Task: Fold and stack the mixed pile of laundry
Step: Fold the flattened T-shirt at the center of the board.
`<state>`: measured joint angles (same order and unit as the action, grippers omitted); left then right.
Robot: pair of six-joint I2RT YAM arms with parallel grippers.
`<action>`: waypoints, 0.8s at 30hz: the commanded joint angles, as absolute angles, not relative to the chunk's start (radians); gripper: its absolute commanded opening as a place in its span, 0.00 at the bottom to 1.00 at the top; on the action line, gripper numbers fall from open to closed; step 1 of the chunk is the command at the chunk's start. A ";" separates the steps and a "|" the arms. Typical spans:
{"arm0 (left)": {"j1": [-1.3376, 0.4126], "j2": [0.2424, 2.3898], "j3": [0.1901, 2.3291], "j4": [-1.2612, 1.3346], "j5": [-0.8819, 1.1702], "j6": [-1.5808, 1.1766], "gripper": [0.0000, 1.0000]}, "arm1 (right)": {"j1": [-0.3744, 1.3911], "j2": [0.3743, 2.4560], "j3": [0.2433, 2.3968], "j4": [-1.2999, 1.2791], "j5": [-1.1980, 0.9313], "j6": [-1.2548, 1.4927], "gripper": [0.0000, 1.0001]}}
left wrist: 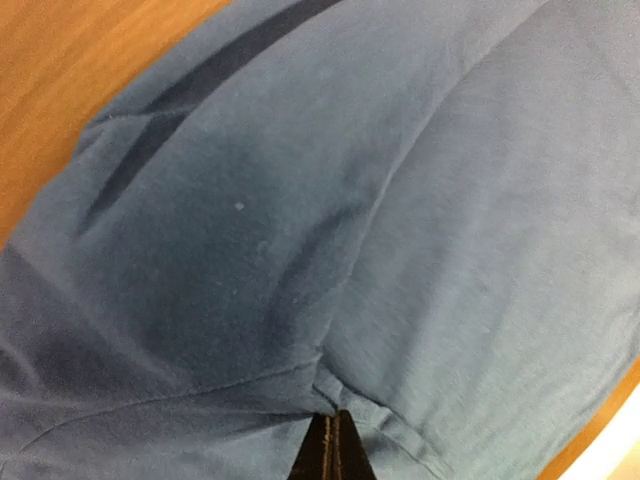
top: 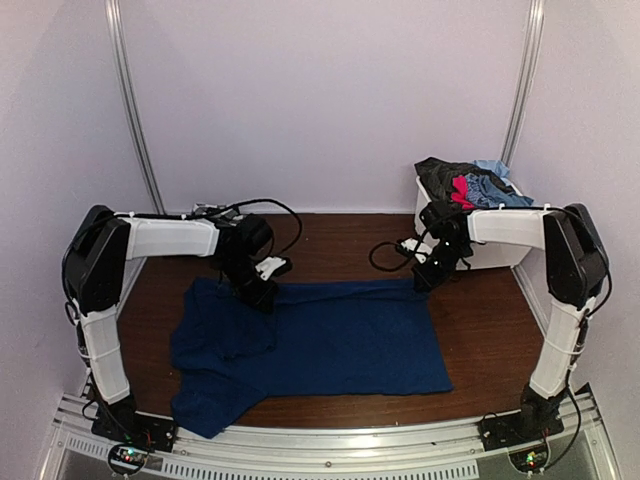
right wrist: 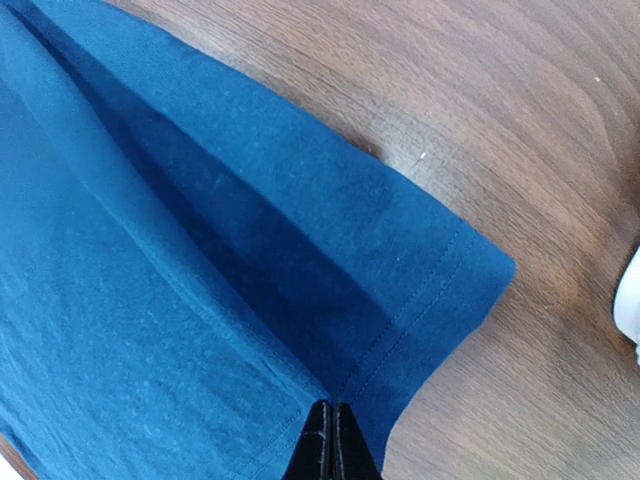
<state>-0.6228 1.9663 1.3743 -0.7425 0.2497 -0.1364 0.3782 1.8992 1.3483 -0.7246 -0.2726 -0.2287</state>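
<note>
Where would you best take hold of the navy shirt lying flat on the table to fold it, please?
Along its far edge, coming down from above: the navy shirt lies flat, so only a pinched-up edge gives purchase. The right gripper is shut at the far right hem corner, the left gripper on a pucker near the far left end; both appear to pinch fabric.

Pale lilac walls (top: 330, 100), dark wooden table (top: 485, 335)
</note>
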 commanded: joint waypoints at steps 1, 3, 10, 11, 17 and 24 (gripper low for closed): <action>-0.620 1.898 1.366 -0.787 0.297 -0.091 0.00 | 0.388 1.821 1.328 -0.747 -0.242 -0.213 0.00; -0.620 1.892 1.356 -0.794 0.314 -0.086 0.00 | 0.390 1.804 1.311 -0.752 -0.240 -0.210 0.00; -0.620 1.873 1.332 -0.845 0.368 -0.050 0.00 | 0.408 1.766 1.247 -0.762 -0.230 -0.203 0.00; -0.620 1.874 1.327 -0.854 0.359 -0.045 0.00 | 0.413 1.764 1.237 -0.761 -0.226 -0.204 0.00; -0.620 1.902 1.305 -0.856 0.353 -0.050 0.00 | 0.456 1.766 1.193 -0.765 -0.197 -0.193 0.00; -0.575 1.852 1.312 -0.845 0.415 -0.097 0.24 | 0.459 1.705 1.221 -0.838 -0.256 -0.168 0.37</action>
